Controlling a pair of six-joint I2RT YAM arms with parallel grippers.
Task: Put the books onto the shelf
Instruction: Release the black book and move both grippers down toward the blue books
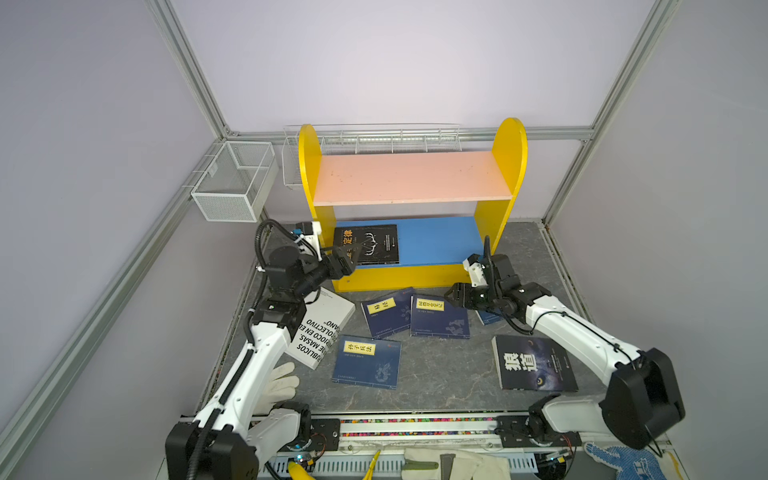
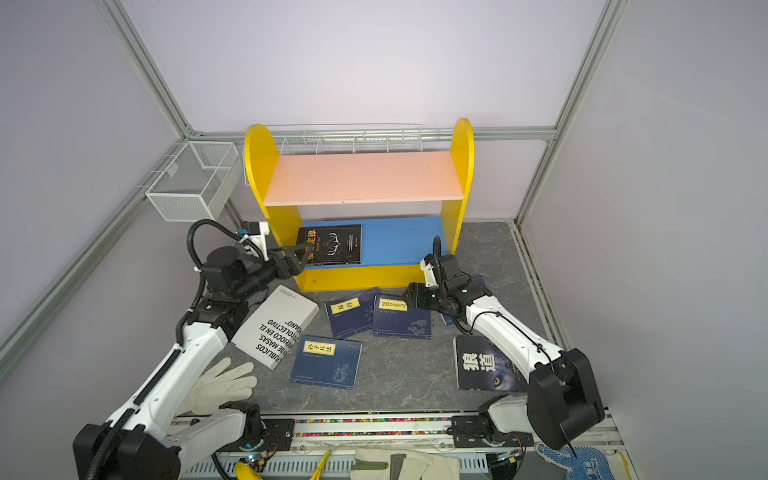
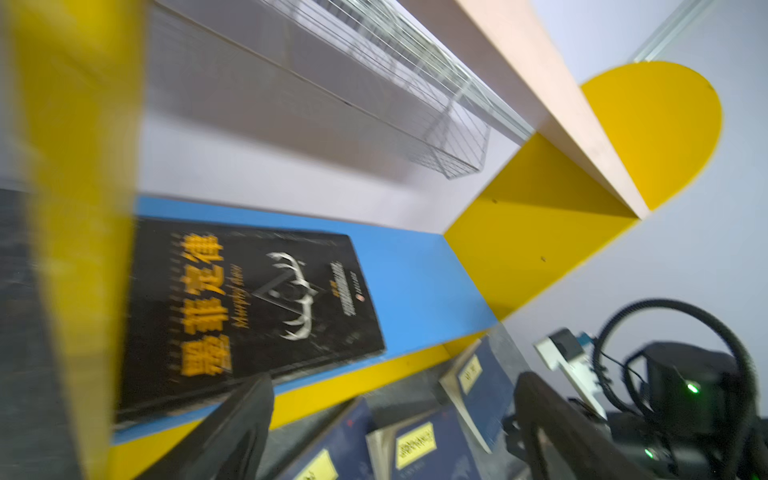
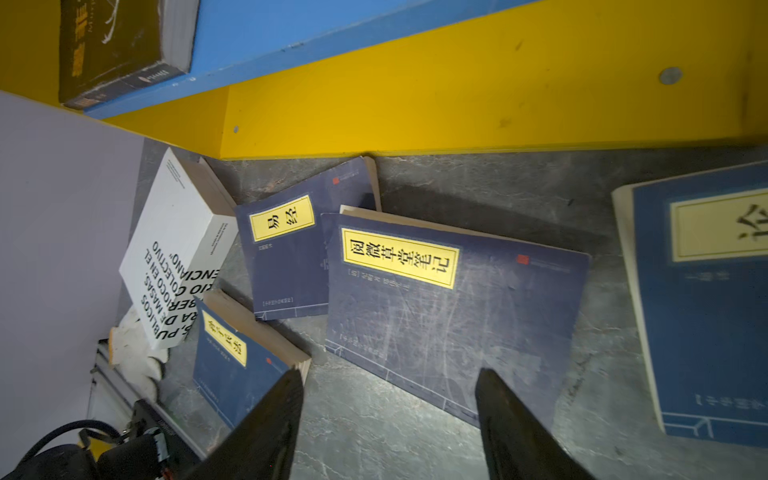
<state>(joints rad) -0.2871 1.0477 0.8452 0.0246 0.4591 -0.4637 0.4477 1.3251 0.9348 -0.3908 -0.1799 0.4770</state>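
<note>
Both sets of jaws stand released, with nothing between them. The left gripper (image 3: 395,374) is at the left end of the shelf (image 1: 415,178), higher than the blue board (image 1: 440,239). Both fingers are in the air, clear of the black book (image 1: 370,245). The right gripper (image 4: 389,370) hangs over the grey table (image 1: 440,374) in front of the shelf, its tips just beside the edge of a navy book.

In both top views the right arm hides most of the fourth navy book (image 1: 488,318), and the right wrist view cuts it off at the frame edge. The left arm crosses one side of the white book (image 1: 322,328). In a top view the right arm covers the far side of the wolf-eye book (image 2: 482,365).

The black book has orange lettering and an antler figure. It lies flat, cover up, on the blue board against the left yellow side panel, its front edge about level with the board's front. The other six books lie flat on the table. Two navy ones sit just in front of the shelf, the right navy book (image 4: 449,316) overlapping the left navy book (image 4: 286,257). The front navy book (image 1: 368,361) lies alone.

The blue board is open to the right of the black book. Open table lies between the front navy book and the wolf-eye book.
</note>
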